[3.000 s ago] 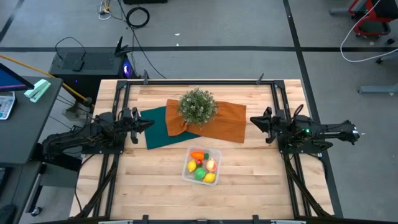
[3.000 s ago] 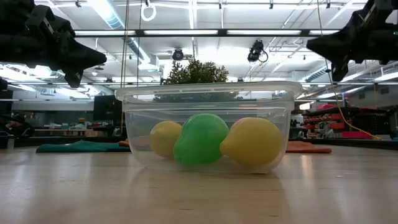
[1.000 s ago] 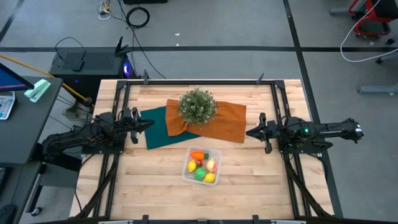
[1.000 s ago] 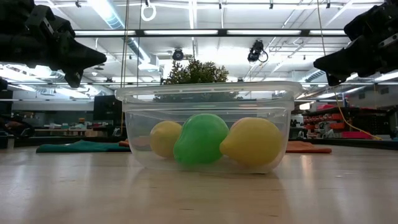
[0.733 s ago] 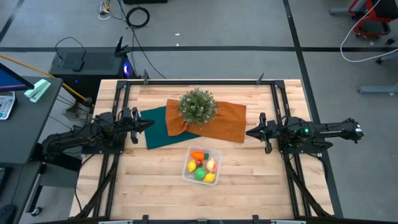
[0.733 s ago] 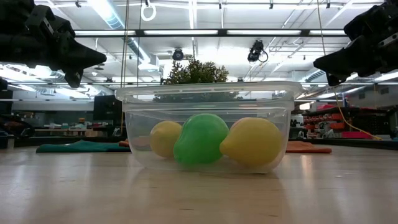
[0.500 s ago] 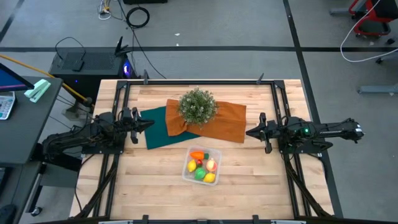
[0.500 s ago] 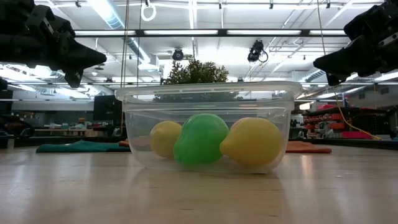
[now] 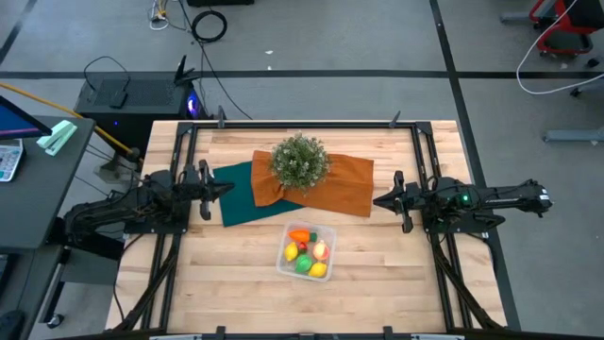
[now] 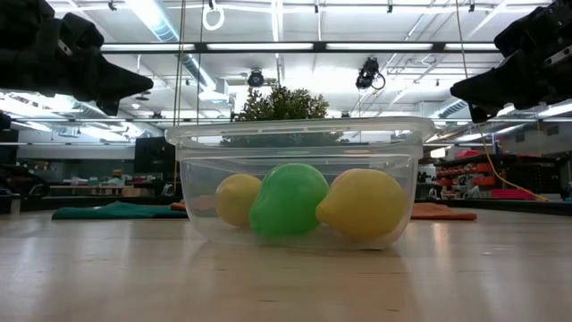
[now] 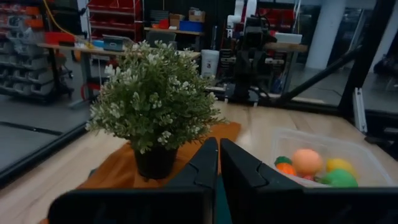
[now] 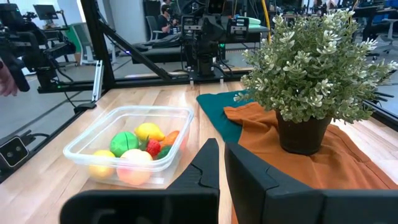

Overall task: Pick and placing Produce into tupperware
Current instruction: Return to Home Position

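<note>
Produce in tupperware, carrot and peach fruit hidden in low view

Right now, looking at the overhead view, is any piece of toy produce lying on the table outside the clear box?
No, every piece of produce sits inside the clear tupperware, none on the wooden table.

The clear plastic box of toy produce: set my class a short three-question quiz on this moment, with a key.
1. True or false: the bushy green potted plant stands on the orange cloth.
2. Fill in: seen in the low view, inside the clear plastic box, the round green toy lies between two ___ toys.
3. Multiple choice: the left tool is A) shut, holding nothing; B) gripping a toy; C) down inside the box.
Key: 1 true; 2 yellow; 3 A.
</note>
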Available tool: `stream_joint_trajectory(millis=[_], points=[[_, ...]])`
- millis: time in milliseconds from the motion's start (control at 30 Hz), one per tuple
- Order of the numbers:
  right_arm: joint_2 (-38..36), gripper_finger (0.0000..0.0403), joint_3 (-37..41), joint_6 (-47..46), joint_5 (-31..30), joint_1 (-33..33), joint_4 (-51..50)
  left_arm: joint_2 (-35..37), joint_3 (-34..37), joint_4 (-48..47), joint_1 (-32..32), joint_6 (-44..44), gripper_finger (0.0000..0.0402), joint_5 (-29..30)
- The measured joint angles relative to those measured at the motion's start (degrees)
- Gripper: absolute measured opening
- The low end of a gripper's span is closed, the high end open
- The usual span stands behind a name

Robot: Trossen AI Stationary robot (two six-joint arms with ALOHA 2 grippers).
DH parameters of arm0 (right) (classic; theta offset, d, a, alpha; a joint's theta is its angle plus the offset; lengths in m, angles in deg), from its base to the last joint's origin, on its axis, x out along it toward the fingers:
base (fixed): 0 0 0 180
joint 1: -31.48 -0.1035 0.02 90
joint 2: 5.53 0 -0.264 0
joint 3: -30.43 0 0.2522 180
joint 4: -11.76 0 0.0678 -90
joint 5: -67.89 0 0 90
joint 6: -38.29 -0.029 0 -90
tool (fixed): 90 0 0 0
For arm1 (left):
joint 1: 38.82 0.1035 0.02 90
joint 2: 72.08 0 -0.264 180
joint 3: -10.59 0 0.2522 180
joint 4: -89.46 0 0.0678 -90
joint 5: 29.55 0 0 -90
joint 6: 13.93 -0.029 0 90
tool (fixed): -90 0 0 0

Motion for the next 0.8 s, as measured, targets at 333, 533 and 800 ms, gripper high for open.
stream_joint_trajectory(millis=[333, 533, 800], points=[[0.0, 0.0, 0.0, 0.0, 0.01, 0.0, 0.01, 0.0, 0.0, 0.0, 0.02, -1.61, 0.003, -0.05], [0.0, 0.0, 0.0, -0.01, 0.01, 0.0, 0.01, 0.0, 0.0, 0.0, -0.15, -1.61, 0.0036, -0.02], [0.0, 0.0, -0.02, -0.02, 0.01, 0.0, 0.01, 0.0, 0.0, 0.0, -5.59, -1.6, 0.0024, 0.06]])
